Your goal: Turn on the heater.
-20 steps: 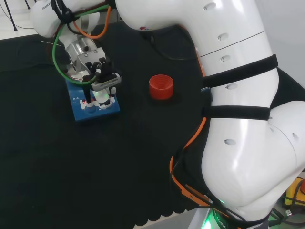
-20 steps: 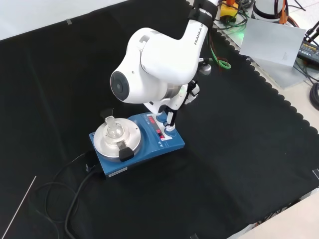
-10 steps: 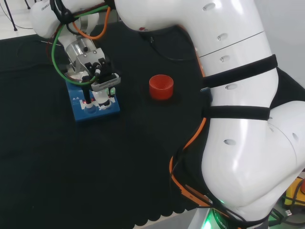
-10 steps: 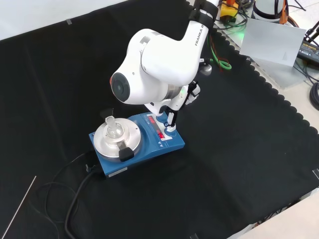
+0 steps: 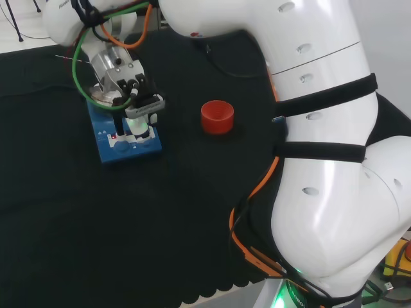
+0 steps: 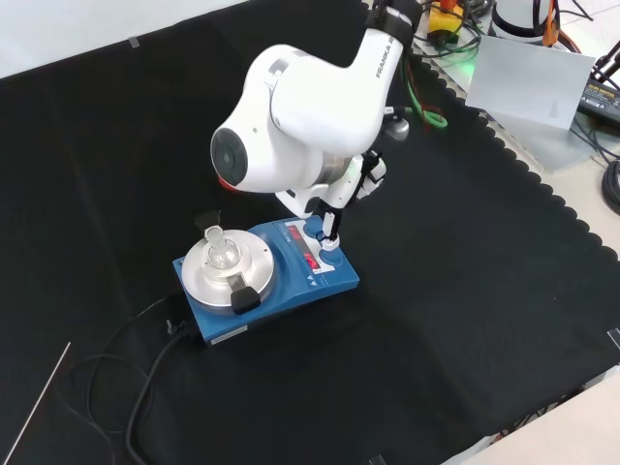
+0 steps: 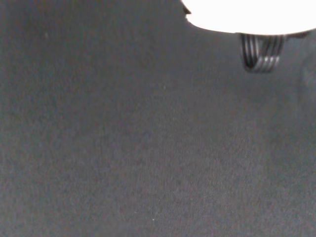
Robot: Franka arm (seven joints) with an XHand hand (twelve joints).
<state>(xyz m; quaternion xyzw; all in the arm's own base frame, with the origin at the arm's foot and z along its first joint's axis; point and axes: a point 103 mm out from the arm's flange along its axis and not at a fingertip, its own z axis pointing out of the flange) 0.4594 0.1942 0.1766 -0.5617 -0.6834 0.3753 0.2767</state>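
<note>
The heater (image 6: 291, 291) is a blue box with a round silver plate (image 6: 218, 276), on which a small clear flask (image 6: 219, 250) stands. Red lights glow on its front panel (image 6: 310, 260). In the head view the heater (image 5: 106, 138) lies at the upper left, with the black and white hand (image 5: 138, 102) just above its panel end. In the front view the hand (image 6: 334, 215) hangs under the arm's big white link. It is nearly closed, and a dark straight finger (image 6: 330, 232) reaches down to the knob on the panel. The wrist view looks at black cloth past a blurred white part of the hand (image 7: 252, 15).
A red ribbed ring stand (image 5: 217, 117) sits on the cloth to the heater's right in the head view. The heater's black cable (image 6: 145, 373) loops off toward the front view's lower left, beside a thin pale rod (image 6: 34, 412). The cloth's scalloped edge (image 6: 523, 165) runs along the right.
The hand and the big link above it have risen a little from the heater's panel. The heater and the flask have stayed where they were.
</note>
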